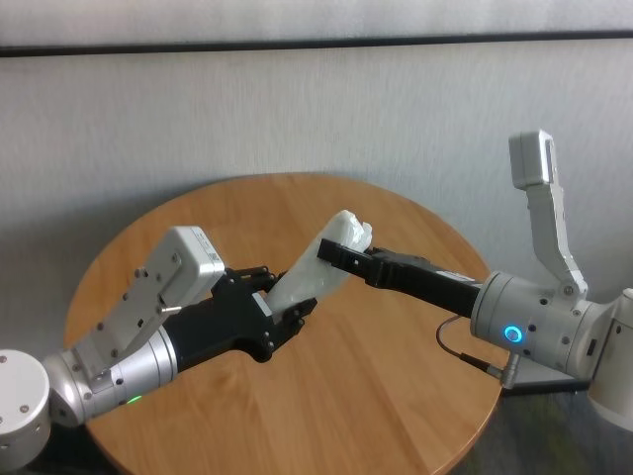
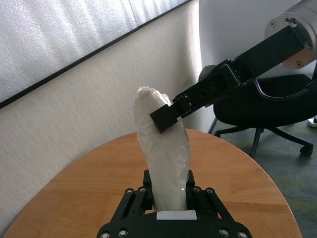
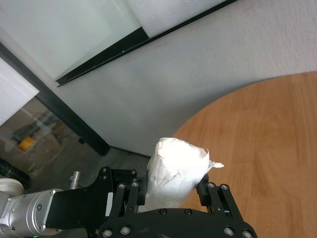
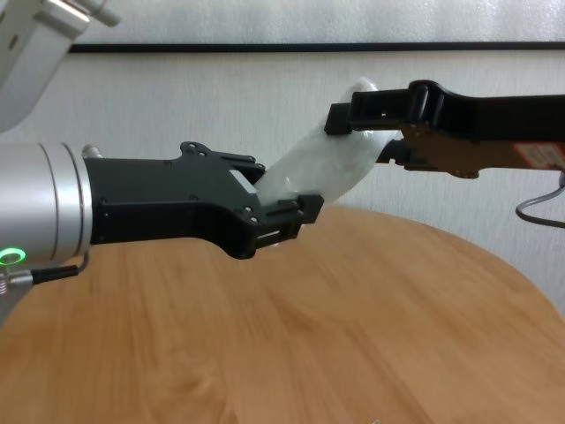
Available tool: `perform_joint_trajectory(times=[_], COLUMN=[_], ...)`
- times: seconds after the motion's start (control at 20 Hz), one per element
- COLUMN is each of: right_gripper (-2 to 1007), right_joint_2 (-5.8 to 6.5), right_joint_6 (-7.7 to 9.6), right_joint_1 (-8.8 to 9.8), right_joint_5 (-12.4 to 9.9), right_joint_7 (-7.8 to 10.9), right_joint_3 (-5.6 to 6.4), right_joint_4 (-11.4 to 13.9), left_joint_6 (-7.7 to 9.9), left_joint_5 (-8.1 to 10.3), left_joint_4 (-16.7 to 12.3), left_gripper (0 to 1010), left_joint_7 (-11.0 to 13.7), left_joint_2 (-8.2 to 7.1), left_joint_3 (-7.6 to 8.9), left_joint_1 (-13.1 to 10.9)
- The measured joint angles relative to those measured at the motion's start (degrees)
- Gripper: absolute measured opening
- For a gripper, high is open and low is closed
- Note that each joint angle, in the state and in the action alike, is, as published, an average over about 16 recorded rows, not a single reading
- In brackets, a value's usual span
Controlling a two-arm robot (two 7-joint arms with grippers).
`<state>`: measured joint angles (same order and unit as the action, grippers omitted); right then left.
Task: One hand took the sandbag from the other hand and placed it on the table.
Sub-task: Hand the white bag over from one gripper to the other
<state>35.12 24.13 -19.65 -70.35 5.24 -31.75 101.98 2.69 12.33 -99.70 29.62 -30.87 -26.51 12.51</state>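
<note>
The sandbag [image 1: 318, 269], a white crinkly pouch, hangs tilted in the air above the round wooden table [image 1: 396, 396], held at one end. My left gripper [image 1: 285, 294], broad and black with a green ring light, is shut on its lower end. In the left wrist view the bag [image 2: 163, 148] rises from between that gripper's fingers [image 2: 147, 182]. My slim right gripper [image 1: 341, 245], with a blue ring light, reaches in from the right and is closing on the bag's upper end. The right wrist view shows that end [image 3: 176, 168] bulging between its jaws. From the chest, the bag [image 4: 322, 168] spans both grippers.
A grey padded wall stands close behind the table's far edge. A black office chair [image 2: 267, 104] sits on the floor beyond the table, off to the robot's right. Bare tabletop [image 4: 353, 336] lies under and in front of both arms.
</note>
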Motion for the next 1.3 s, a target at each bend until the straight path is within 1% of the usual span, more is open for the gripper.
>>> perform_joint_trajectory(times=[0.2, 1.3], right_gripper=[573, 572], right_joint_2=[-0.01, -0.03], right_joint_6=[0.02, 0.09], right_joint_1=[0.01, 0.02], right_joint_5=[-0.02, -0.05], right_joint_7=[0.02, 0.03], right_joint_3=[0.02, 0.03], right_joint_4=[0.0, -0.01], left_joint_6=[0.0, 0.0], left_joint_5=[0.0, 0.0], left_joint_4=[0.0, 0.0], left_gripper=[374, 374], left_joint_7=[0.0, 0.0], left_joint_2=[0.0, 0.0], left_joint_3=[0.0, 0.0], left_joint_1=[0.0, 0.0])
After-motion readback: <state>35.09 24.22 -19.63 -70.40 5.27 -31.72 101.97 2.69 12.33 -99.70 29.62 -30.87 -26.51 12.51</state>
